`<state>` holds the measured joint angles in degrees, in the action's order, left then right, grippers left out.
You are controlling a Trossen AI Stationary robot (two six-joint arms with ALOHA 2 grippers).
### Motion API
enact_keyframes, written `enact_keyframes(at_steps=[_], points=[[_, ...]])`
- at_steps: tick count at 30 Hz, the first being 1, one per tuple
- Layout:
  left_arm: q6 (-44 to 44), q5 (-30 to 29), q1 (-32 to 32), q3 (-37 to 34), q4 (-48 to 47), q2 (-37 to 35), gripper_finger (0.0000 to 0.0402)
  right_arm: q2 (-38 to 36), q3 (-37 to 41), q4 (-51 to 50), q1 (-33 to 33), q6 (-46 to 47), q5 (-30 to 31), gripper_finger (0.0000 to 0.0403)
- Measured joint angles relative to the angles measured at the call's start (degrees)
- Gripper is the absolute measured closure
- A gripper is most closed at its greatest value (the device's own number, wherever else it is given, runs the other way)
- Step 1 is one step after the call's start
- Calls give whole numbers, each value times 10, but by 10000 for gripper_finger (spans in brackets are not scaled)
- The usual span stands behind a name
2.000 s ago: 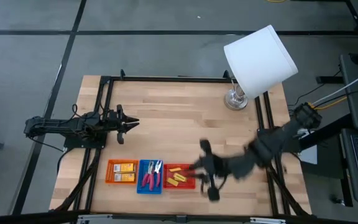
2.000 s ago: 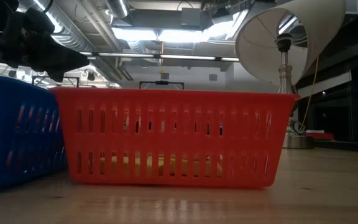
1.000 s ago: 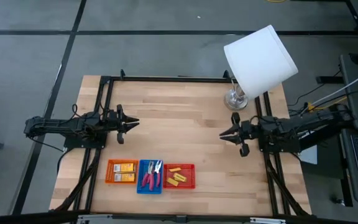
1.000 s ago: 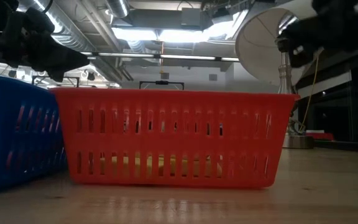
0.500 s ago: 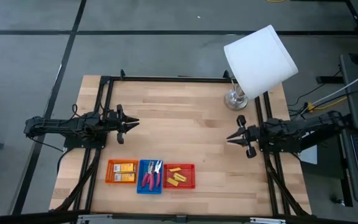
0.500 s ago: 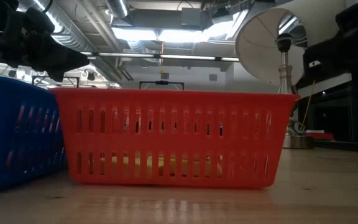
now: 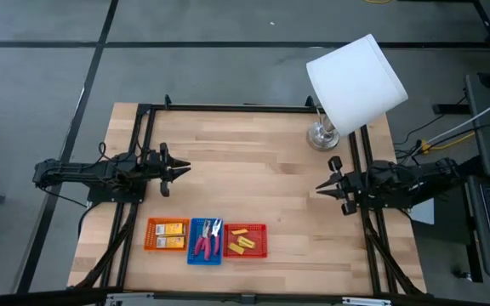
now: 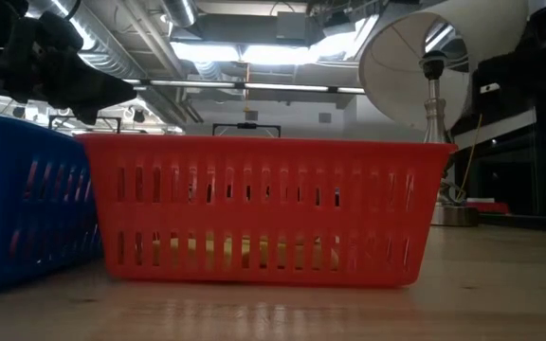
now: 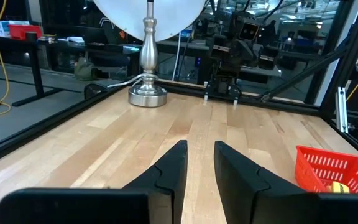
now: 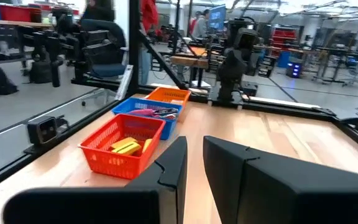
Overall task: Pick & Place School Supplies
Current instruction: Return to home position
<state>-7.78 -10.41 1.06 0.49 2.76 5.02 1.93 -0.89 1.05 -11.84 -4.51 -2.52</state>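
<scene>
The supplies lie in three mesh trays near the table's near edge. Yellow-orange packets (image 7: 168,234) are in the orange tray (image 7: 151,245), red-handled scissor tools (image 7: 205,240) in the blue tray (image 7: 192,255), and small yellow blocks (image 7: 242,243) in the red tray (image 7: 260,252). The right wrist view shows the blocks (image 10: 126,147) and tools (image 10: 157,112) too. My left gripper (image 7: 184,168) hovers at the table's left side. My right gripper (image 7: 320,187) hovers at the right side. Both are far from the trays, hold nothing, and show a narrow gap between the fingers (image 9: 201,149) (image 10: 192,144).
A lamp with a tilted white shade (image 7: 354,78) stands on its metal base (image 7: 321,136) at the far right corner, close behind my right arm. Bare wood spreads across the table's middle between the two grippers. A black frame rail (image 7: 228,108) borders the table.
My right arm has pulled away from the red tray, swung down and back to the table's right side, and kept sliding toward the right edge. It now points level toward the left arm. The trays and their contents have stayed put.
</scene>
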Motion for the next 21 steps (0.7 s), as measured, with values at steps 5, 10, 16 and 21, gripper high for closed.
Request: enact_keyframes(at_steps=[5,10,16,21], points=[[0,0,0,0,0,0,325,-20,0,1,0,26,49,347],[0,0,0,0,0,0,325,-20,0,3,0,28,65,347],[0,0,0,0,0,0,325,-20,0,4,0,28,64,347],[0,0,0,0,0,0,325,-20,0,4,0,28,64,347]])
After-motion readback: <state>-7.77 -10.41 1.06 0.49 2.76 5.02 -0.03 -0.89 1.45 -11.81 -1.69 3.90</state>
